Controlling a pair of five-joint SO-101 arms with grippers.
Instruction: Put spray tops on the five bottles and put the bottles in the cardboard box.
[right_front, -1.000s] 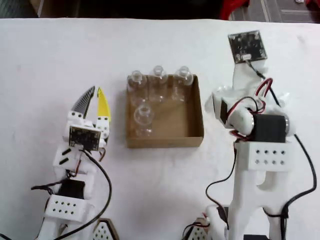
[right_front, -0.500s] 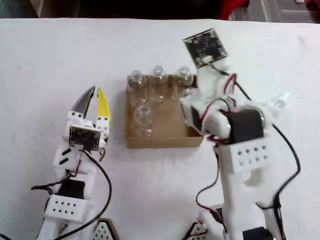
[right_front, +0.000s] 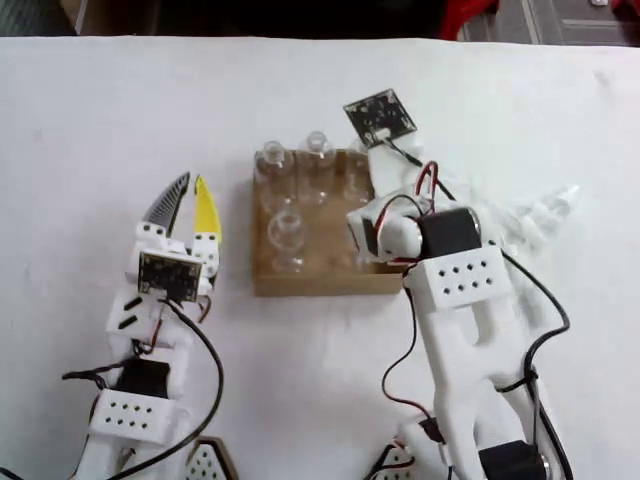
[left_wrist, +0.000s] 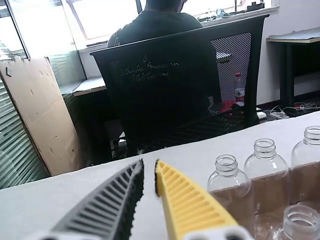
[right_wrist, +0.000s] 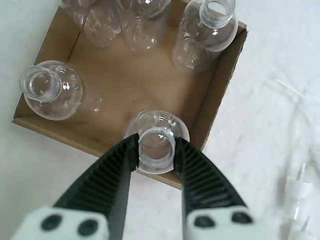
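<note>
Right gripper (right_wrist: 156, 144), clamped on a bottle (right_wrist: 157, 121) neck, has swung in from the side. The bottle is now at box (right_wrist: 220, 84) near corner. Four more bottles (right_wrist: 50, 91) stand beyond. None capped, so spray tops (right_wrist: 296, 188) are still to fit. Left gripper (right_front: 192, 181): fingers slightly apart.

The surface (right_front: 100, 120) before me is plain white and runs wide to both sides. A cardboard box (right_front: 330, 283) sits flat on it near the middle, open side up, its low brown walls square to my edge of the surface. To my right of the box, apart from it, a small cluster of clear spray tops (right_front: 545, 210) lies loose on its side on the white, thin tubes trailing.
</note>
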